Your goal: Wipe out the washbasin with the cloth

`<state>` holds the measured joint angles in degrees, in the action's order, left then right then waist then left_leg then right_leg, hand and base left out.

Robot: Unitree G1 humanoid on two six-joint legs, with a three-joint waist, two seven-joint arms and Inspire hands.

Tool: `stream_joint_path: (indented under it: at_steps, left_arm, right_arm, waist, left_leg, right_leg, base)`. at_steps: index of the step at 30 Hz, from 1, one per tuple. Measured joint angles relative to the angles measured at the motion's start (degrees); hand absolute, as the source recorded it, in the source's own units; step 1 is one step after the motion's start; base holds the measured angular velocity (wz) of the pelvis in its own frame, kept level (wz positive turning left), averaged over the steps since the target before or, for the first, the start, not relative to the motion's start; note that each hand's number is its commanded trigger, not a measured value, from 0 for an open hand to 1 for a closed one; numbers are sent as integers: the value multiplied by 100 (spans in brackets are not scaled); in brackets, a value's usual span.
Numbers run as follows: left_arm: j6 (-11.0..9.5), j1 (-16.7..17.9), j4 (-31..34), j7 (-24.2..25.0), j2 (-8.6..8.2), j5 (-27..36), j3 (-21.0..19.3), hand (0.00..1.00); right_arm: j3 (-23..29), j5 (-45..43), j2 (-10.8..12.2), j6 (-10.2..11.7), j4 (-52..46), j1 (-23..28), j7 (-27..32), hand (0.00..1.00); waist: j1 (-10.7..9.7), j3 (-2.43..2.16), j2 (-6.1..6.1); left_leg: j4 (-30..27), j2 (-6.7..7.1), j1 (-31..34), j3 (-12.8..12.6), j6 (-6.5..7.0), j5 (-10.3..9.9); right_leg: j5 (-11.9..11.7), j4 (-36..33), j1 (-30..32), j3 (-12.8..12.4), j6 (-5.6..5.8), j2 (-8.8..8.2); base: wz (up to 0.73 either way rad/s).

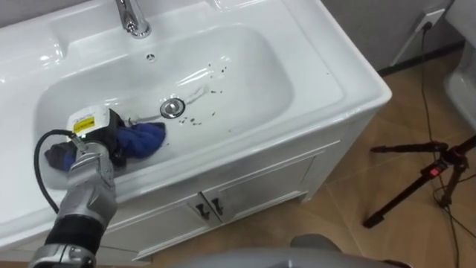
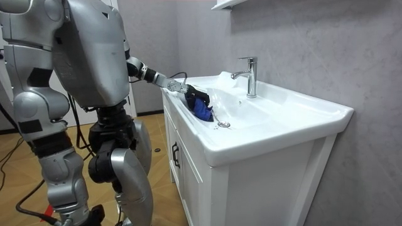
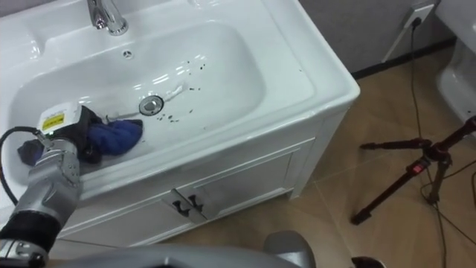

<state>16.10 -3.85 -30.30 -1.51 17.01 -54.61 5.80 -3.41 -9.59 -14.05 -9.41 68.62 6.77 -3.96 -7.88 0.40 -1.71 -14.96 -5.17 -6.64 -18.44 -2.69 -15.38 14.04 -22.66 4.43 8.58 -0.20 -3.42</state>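
Our left hand (image 1: 97, 145) sits low in the near-left part of the bowl, fingers closed round a bunched blue cloth (image 1: 145, 139) that rests on the porcelain. We judge the white basin (image 1: 253, 67) to be mid-wipe, with most of its surface not yet covered. The faucet (image 1: 132, 18) stands at the far rim. Just right of the cloth is the drain (image 1: 172, 108), and dark specks (image 1: 197, 119) lie scattered around and beyond it. Next we should drag the cloth rightward past the drain and through those specks, pressing down with a firm grip.
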Motion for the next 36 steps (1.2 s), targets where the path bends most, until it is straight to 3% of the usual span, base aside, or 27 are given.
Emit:
stream_joint_path:
  at_steps: [5,12,17,23,29,32,36]
  left_arm:
    - [-14,-156,1,125,-192,64,18,100]
    - [25,-236,91,249,-293,166,172,100]
    - [90,-465,83,337,-639,458,409,100]
    - [81,-937,-187,385,-875,1000,621,100]
    - [97,-1241,-107,427,-928,1428,898,100]
    - [102,-1285,-112,423,-924,1453,927,100]
    - [112,-1291,-105,415,-924,1453,926,100]
  right_arm:
    - [-45,2,0,-15,6,3,11,0]
    - [-43,-37,27,-66,18,68,57,0]
    - [-121,-31,62,-77,41,115,174,0]
    - [-212,-34,82,-195,38,145,161,0]
    - [-212,-171,91,-269,-20,48,121,0]
    - [-212,-210,91,-269,-35,-14,119,0]
    - [-214,-201,110,-270,7,-6,127,0]
  waist:
    - [9,2,36]
    - [-139,-1,151]
    - [-342,2,152]
    - [-639,11,161]
    - [-814,31,91]
    - [-913,44,28]
    - [-969,45,30]
  left_leg:
    - [12,4,12,-4,0,0]
    - [-36,-13,15,-71,0,0]
    - [-105,-82,12,-571,-1,-1]
    - [-278,-154,110,-680,-3,-2]
    - [-421,-221,255,-825,-3,-2]
    - [-439,-227,253,-873,-3,-2]
    - [-533,-262,302,-986,-3,-2]
  right_leg:
    - [0,-22,53,-3,-1,-1]
    - [11,-19,45,-44,-6,16]
    - [15,-11,66,-49,-12,3]
    - [27,-2,104,-71,-45,38]
    - [8,-7,219,-107,-76,61]
    - [9,-10,221,-125,-76,63]
    - [10,-18,232,-111,-75,52]
  base:
    - [-1]
    - [0]
    - [-4]
    - [-4]
    - [-5]
    - [-3]
    - [3]
